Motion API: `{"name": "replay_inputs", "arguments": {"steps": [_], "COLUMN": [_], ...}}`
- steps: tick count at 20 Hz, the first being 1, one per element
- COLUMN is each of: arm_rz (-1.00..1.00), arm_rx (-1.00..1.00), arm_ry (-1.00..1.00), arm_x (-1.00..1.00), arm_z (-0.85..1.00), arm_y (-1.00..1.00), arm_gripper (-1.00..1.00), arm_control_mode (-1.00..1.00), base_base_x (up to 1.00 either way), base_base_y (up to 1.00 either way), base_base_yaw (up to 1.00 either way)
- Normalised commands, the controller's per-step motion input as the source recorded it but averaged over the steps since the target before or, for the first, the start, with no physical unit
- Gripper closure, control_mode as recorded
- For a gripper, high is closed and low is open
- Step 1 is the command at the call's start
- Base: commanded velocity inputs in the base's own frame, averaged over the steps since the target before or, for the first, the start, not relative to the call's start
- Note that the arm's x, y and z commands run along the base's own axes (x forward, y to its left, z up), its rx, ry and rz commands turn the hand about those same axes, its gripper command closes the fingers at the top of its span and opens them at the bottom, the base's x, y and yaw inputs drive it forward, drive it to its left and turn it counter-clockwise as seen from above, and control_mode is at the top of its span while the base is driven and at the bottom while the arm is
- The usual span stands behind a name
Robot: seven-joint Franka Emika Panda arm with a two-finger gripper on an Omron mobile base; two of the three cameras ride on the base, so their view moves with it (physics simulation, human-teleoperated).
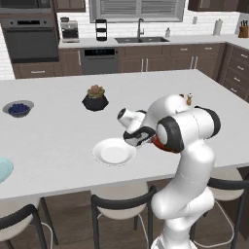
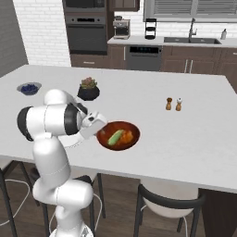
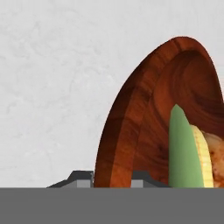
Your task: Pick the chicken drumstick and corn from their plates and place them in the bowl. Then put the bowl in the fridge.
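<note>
We find the bowl [image 2: 118,135] on the white island counter [image 2: 194,129], near its front edge, with the corn [image 2: 115,136] and the chicken drumstick [image 2: 128,136] lying side by side inside it; in the hand view the corn's green husk stands against the reddish inner wall, the drumstick beyond it at the frame's edge. The gripper [image 3: 112,180] sits at the bowl's rim, one fingertip on either side of the wall, so we read it as nearly closed and gripping the bowl. Just left of the arm lies the white plate [image 1: 114,152]; the light blue plate [image 1: 4,169] sits at the far left; further back stand a black plant pot [image 1: 95,98], a blueberry bowl [image 1: 18,108], and two shakers [image 2: 173,103].
</note>
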Motion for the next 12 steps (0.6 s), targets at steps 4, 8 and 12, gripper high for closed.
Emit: {"name": "replay_inputs", "arguments": {"steps": [4, 8, 12], "arm_rz": [0.19, 0.22, 0.18], "arm_rx": [-0.22, -0.03, 0.05], "arm_ry": [0.0, 0.22, 0.33], "arm_x": [-0.46, -0.5, -0.6], "arm_z": [0.54, 0.76, 1.0], "arm_y": [0.05, 0.0, 0.08], "arm_gripper": [1.0, 1.0, 1.0], "arm_control_mode": [-1.0, -1.0, -1.0], "base_base_x": [0.0, 0.0, 0.0], "base_base_y": [0.0, 0.0, 0.0], "base_base_yaw": [0.0, 0.0, 0.0]}}
